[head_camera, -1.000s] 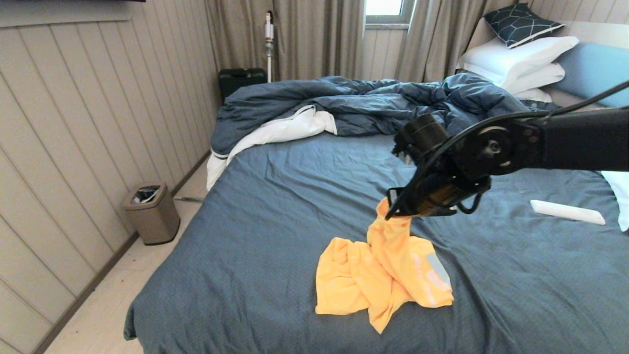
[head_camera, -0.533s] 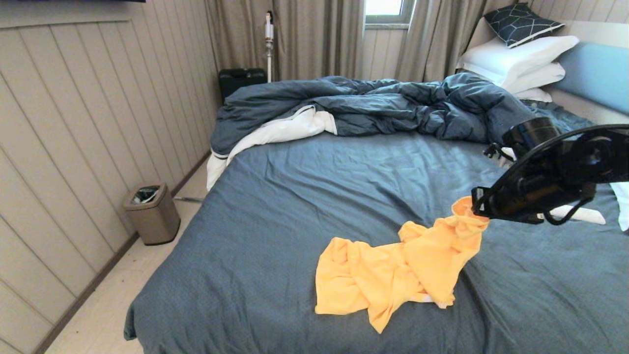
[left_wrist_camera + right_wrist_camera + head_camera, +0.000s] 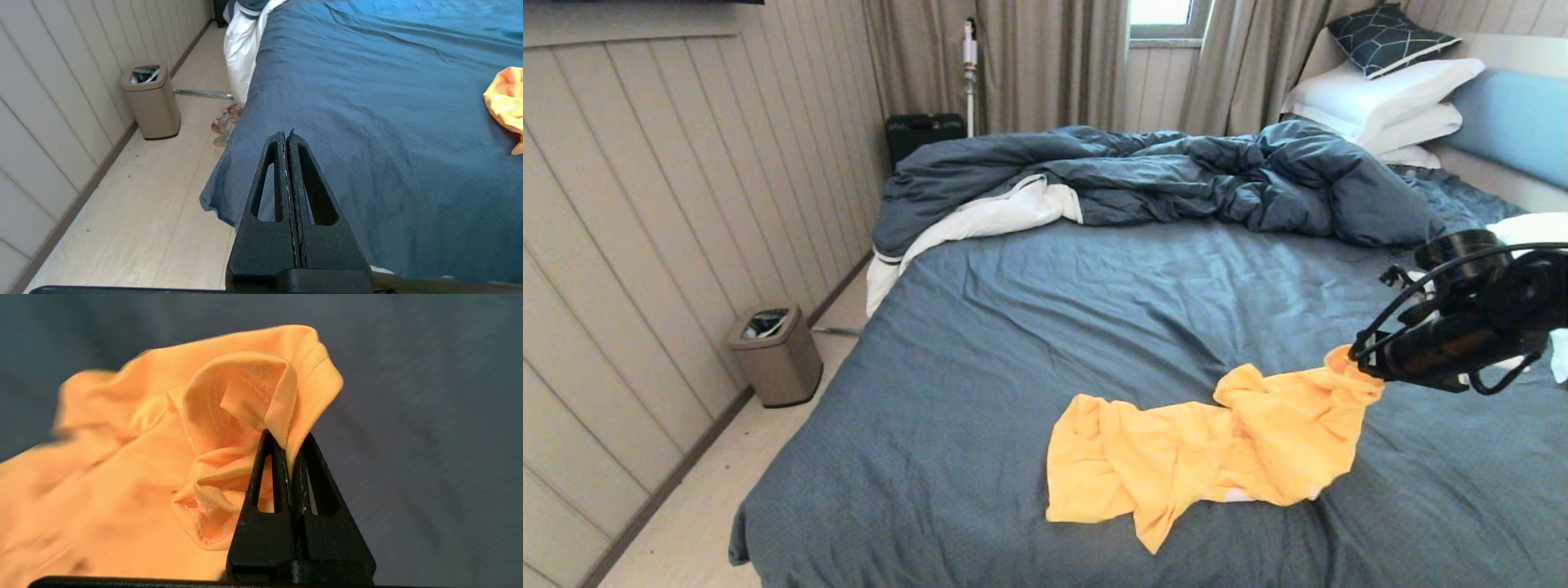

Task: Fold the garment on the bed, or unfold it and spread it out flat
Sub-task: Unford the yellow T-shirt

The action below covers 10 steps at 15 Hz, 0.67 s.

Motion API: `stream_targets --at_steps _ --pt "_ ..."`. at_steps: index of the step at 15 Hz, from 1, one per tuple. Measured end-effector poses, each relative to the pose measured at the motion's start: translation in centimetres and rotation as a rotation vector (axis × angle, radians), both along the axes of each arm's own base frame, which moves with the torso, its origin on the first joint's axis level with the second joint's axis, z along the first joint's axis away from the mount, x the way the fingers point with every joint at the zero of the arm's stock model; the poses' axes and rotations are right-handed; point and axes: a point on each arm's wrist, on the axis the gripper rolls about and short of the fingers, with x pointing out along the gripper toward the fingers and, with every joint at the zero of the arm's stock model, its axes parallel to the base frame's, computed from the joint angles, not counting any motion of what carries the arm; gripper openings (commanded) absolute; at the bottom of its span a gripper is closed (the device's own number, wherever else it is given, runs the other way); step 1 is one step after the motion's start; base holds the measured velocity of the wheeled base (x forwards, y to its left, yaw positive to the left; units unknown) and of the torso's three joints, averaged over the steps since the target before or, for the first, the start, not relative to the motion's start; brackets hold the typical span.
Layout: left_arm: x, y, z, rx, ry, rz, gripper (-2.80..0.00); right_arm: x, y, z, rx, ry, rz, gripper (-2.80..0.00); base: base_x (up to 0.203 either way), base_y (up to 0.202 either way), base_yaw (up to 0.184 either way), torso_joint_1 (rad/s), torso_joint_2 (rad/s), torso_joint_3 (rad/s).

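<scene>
Near the bed's (image 3: 980, 392) front edge, toward its right side, the garment (image 3: 1201, 449) lies rumpled on the slate-blue sheet, one hemmed edge lifted by the right gripper (image 3: 291, 455), whose jaws are pinching that fold of thin fabric. To spread it well, the pull should probably run low and level toward the bed's right edge, slow enough that the bunched far half unrolls rather than drags along; the grip is on a doubled hem, so layers may stay stuck together. The left gripper (image 3: 288, 141) is parked off the bed's front left corner, jaws pressed together on nothing. A dark blue duvet (image 3: 1143, 175) is heaped across the far side, pillows (image 3: 1388, 102) at the headboard, a bin (image 3: 774, 353) by the panelled wall.
</scene>
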Motion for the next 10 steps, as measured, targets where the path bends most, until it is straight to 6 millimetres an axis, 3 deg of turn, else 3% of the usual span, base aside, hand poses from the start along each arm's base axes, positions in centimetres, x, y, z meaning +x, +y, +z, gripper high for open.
stream_targets --at_steps 2,6,10 --pt "0.0 0.0 0.0 0.001 0.000 0.000 -2.80 1.0 -2.0 -1.3 -0.019 0.000 -0.025 -2.80 0.000 0.000 0.000 0.000 0.00 0.000" --pt "0.0 0.0 0.0 0.002 0.000 0.000 -2.80 1.2 -3.8 -3.6 -0.011 0.059 -0.055 -2.80 0.000 0.000 0.000 0.000 0.00 0.000" --pt "0.0 0.0 0.0 0.001 0.001 -0.001 -2.80 1.2 -5.2 -4.2 -0.008 0.070 -0.088 -2.80 0.000 0.000 0.000 0.000 0.00 0.000"
